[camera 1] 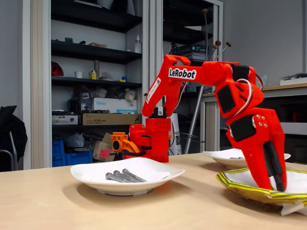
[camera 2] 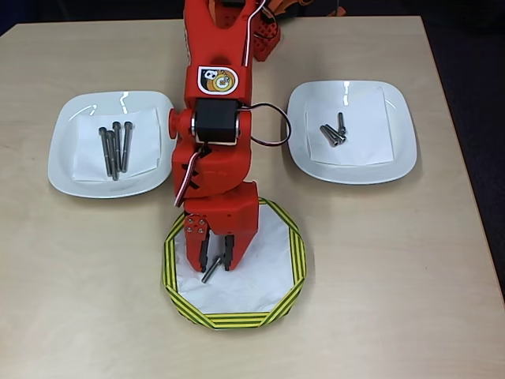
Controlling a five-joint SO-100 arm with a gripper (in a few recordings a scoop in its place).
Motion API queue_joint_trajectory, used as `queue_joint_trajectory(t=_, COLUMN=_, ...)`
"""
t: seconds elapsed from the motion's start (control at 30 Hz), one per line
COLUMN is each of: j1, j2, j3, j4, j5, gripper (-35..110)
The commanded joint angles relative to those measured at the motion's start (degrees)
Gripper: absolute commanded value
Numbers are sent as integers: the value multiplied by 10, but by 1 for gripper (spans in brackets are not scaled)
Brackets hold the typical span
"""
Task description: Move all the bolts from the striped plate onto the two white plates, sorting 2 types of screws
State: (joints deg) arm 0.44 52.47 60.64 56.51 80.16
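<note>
Sorting looks nearly done: four long bolts [camera 2: 115, 148] lie on one white plate [camera 2: 67, 170], three short bolts [camera 2: 333, 133] on the other white plate [camera 2: 398, 154], while the spread end effector [camera 2: 215, 260] straddles the last bolt [camera 2: 210, 270] on the striped plate [camera 2: 293, 264].

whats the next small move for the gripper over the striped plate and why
Probably close the red two-finger gripper on the single grey metal bolt lying between its open fingers on the yellow, dark-striped plate. It looks like the last bolt there; the others already lie on the two plain white plates.
</note>
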Motion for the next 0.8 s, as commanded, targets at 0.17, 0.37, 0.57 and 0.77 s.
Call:
queue_joint_trajectory(t=0.17, j1=4, j2=-10, j3=-31, j4=4, j5=11, gripper=8)
queue_joint_trajectory(t=0.37, j1=4, j2=-11, j3=-31, j4=11, j5=18, gripper=7)
queue_joint_trajectory(t=0.57, j1=-1, j2=-14, j3=-30, j4=20, j5=24, gripper=1)
queue_joint_trajectory(t=0.77, j1=-6, j2=-10, j3=-44, j4=59, j5=8, gripper=0)
